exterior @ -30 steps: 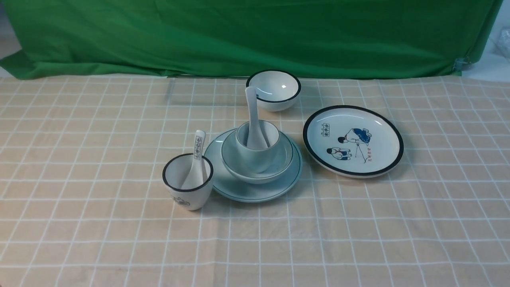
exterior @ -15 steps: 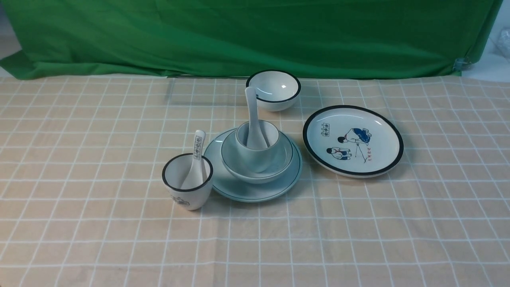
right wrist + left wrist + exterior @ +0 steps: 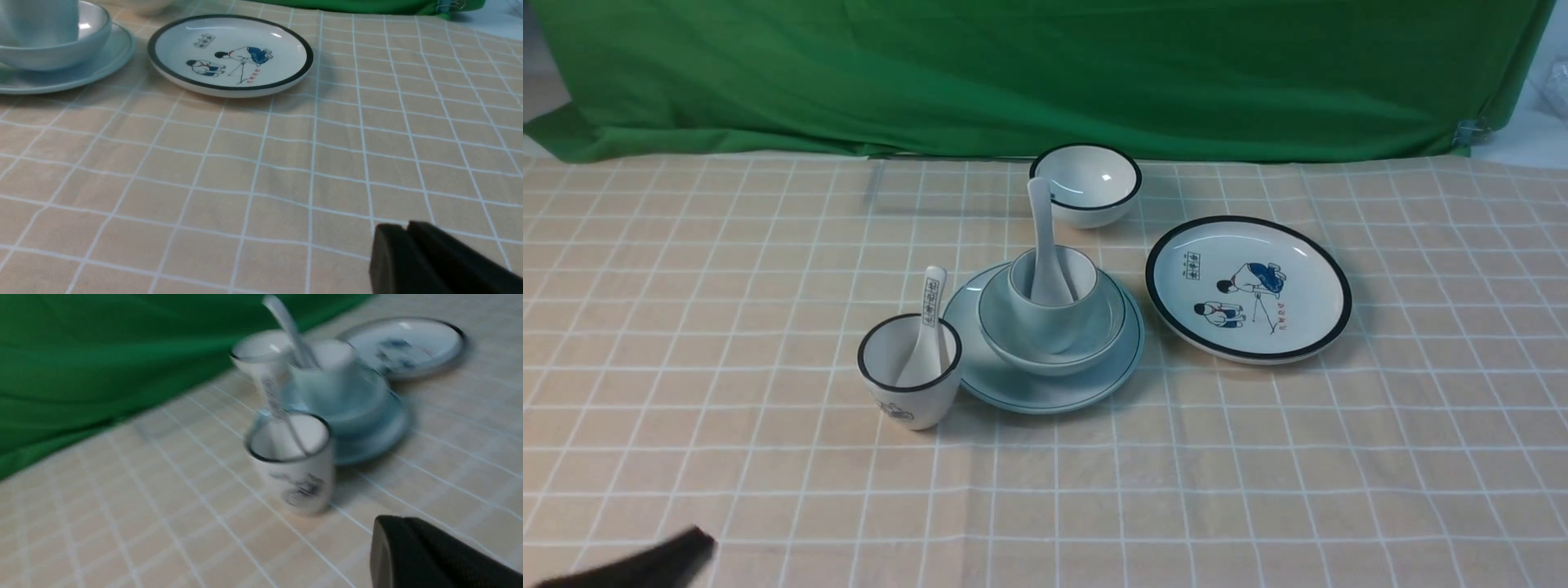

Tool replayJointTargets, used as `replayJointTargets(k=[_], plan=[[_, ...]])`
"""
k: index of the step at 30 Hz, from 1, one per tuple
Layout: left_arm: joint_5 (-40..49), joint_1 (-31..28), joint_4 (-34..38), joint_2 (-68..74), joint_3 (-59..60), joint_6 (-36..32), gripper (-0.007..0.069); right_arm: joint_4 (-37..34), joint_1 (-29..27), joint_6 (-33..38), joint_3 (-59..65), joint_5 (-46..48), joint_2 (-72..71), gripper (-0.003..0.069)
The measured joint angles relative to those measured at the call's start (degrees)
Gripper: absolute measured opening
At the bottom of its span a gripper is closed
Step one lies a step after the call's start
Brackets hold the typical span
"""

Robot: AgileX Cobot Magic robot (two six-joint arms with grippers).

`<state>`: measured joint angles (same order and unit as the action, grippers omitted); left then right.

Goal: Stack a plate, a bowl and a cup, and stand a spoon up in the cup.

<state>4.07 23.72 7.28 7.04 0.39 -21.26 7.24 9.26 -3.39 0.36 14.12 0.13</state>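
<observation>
The pale blue plate [image 3: 1005, 384] lies mid-table. The pale blue bowl [image 3: 1098, 339] sits on it, and the pale blue cup [image 3: 1045, 322] stands in the bowl. The plain white spoon [image 3: 1041, 212] stands in the cup, handle up. The stack also shows blurred in the left wrist view [image 3: 367, 428]. My left gripper [image 3: 690, 545] is shut and empty at the front left edge, well short of the stack; it also shows in its own view [image 3: 404, 520]. My right gripper [image 3: 406, 228] is shut and empty, low over bare cloth near the front; it does not show in the front view.
A white black-rimmed cup [image 3: 909, 400] with a marked spoon [image 3: 929, 322] stands left of the stack. A white black-rimmed bowl [image 3: 1085, 186] is behind it. A cartoon plate [image 3: 1248, 287] lies to the right. A green cloth [image 3: 1045, 73] hangs at the back.
My left gripper's tip has come into the front view at the bottom left. The left wrist view is motion-blurred. The dishes have not moved.
</observation>
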Motion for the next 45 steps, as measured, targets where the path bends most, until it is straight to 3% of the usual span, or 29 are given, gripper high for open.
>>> replayJointTargets(k=[6,10,14,45], plan=[[-5.0,-18.2,7.8,-6.7,0.0,5.8,0.0003,0.0,0.0,0.0,0.0,0.1,0.0,0.0085],[3.2,-24.4,8.9,-7.1,0.0,8.5,0.0003,0.0,0.0,0.0,0.0,0.1,-0.1,0.009],[9.7,-25.2,9.2,-7.1,0.0,9.1,0.0003,0.0,0.0,0.0,0.0,0.1,-0.1,0.0094],[8.5,-25.3,7.7,-7.1,0.0,9.2,0.0003,0.0,0.0,0.0,0.0,0.1,-0.1,0.0169]])
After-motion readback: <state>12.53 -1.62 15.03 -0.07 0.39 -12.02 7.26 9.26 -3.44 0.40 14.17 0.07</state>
